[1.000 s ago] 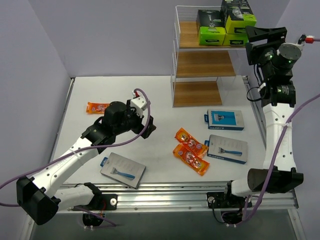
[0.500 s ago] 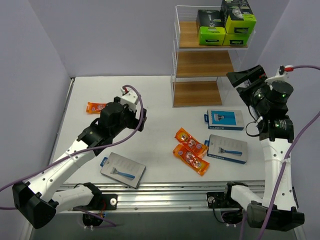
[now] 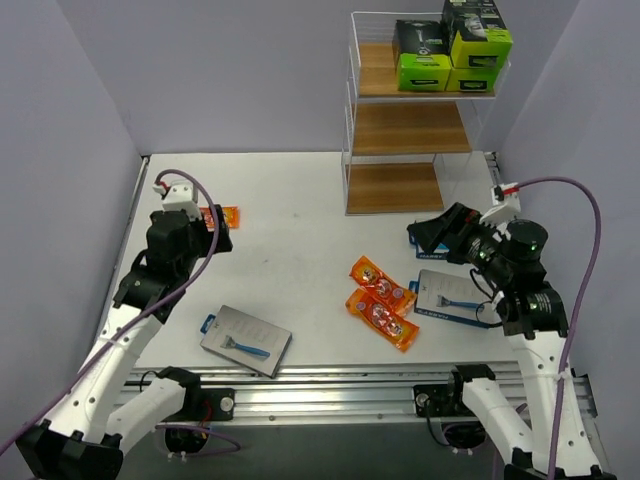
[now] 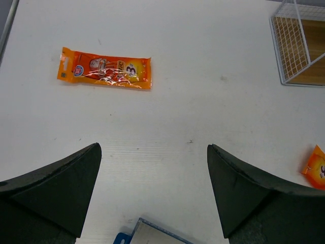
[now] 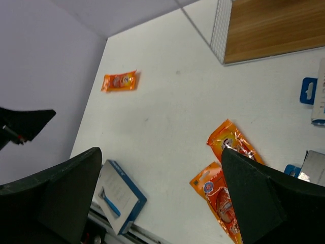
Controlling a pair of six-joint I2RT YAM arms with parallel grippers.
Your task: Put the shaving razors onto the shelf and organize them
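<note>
Above the white table (image 3: 300,190), the left arm (image 3: 168,245) and right arm (image 3: 522,285) carry their jaws spread wide, gripping nothing.

The left arm (image 3: 110,350) has smooth white tube-like links and a black wrist housing (image 3: 168,248) that carries a small white block (image 3: 180,196) with a red tip. The right arm (image 3: 535,372) is built the same way, white below and with black, rounded joints (image 3: 522,270) above. A thin purple cable (image 3: 596,235) loops along each arm. The left gripper (image 4: 153,146) and the right gripper (image 5: 161,149) have matt, dark grey, wedge-shaped fingers (image 4: 56,185) with plain, unmarked faces.
</note>
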